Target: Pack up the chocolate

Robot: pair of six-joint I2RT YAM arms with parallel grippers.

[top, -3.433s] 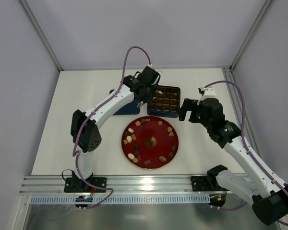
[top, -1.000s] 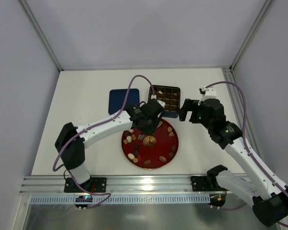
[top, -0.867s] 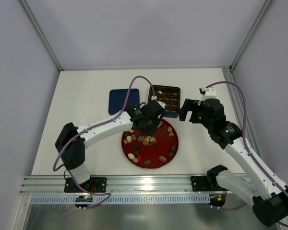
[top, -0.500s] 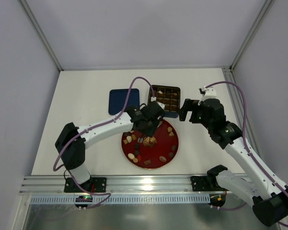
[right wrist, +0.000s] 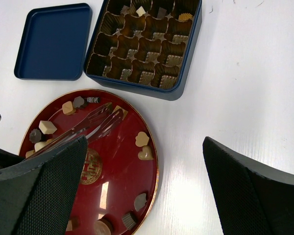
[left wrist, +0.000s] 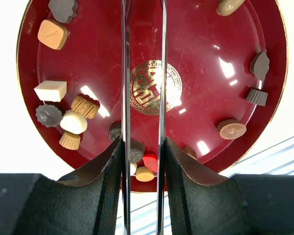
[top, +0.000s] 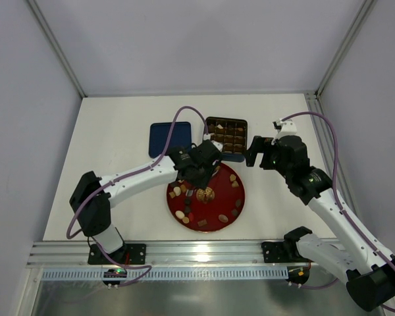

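Several chocolate pieces [left wrist: 73, 121], brown, tan and cream, lie round the rim of the red plate [left wrist: 201, 73]; they also show in the top view [top: 178, 191] and the right wrist view [right wrist: 142, 139]. My left gripper [left wrist: 143, 161] is shut on metal tongs [left wrist: 161, 73] and holds them low over the plate's gold emblem [left wrist: 152, 88]. The tong tips [right wrist: 105, 117] hover over the plate's far part with nothing between them. The dark blue tin [right wrist: 186, 58] holds a few pieces [right wrist: 141, 11] in its far row. My right gripper [right wrist: 147, 186] is open and empty, right of the plate.
The tin's blue lid [top: 170, 138] lies open side up, left of the tin [top: 226, 138]. The plate [top: 234, 207] sits in front of both. The white table [top: 105, 151] is bounded by an aluminium rail [top: 184, 253] at the near edge and walls behind.
My left gripper came from over the tin down to the plate with the tongs, then shifted slightly left and nearer in the last second. The right arm has not moved.
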